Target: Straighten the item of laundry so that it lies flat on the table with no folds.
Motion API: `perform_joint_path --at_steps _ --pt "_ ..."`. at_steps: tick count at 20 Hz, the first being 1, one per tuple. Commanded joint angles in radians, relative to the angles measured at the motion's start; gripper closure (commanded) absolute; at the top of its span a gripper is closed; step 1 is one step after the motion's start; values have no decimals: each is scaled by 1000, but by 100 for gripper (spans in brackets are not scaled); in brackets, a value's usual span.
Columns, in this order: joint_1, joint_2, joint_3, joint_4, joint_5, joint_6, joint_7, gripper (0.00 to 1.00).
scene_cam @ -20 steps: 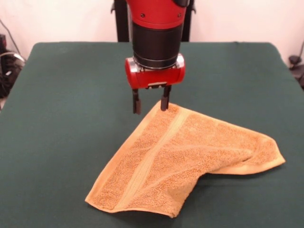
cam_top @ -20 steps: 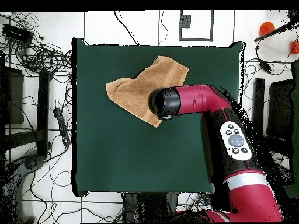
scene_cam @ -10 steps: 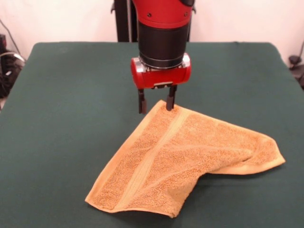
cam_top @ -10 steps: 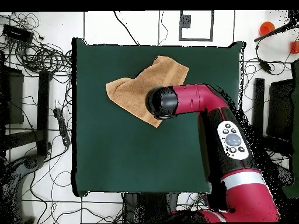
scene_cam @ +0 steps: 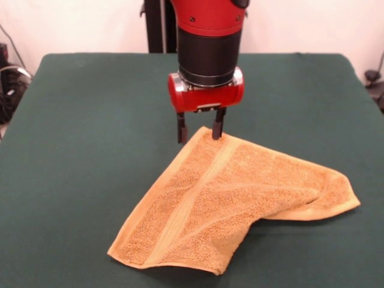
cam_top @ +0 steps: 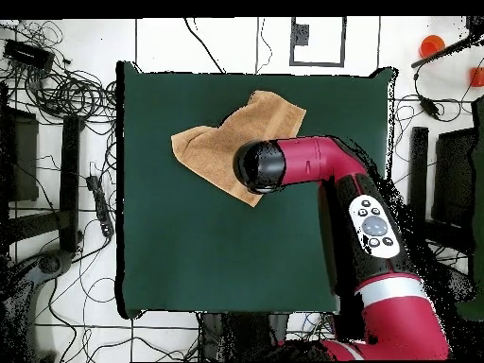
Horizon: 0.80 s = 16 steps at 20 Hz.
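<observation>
Towel (scene_cam: 234, 198) folded, long axis across table (scene_cam: 90, 120), far corner between parted, empty hand (scene_cam: 200, 128) fingers

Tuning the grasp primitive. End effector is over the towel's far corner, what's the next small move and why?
Probably lower a little and close. The end effector is open and straddles the far corner of the towel, one fingertip above the cloth, the other just outside its edge over the table. The towel is folded over itself, so that corner likely has to be gripped and pulled out.
</observation>
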Motion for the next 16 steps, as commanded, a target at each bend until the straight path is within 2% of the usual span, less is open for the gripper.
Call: perform_joint_path --at_steps 1,16 --pt "50 64 -10 47 22 -63 138 0" --pt "68 104 -36 33 29 -110 157 0"
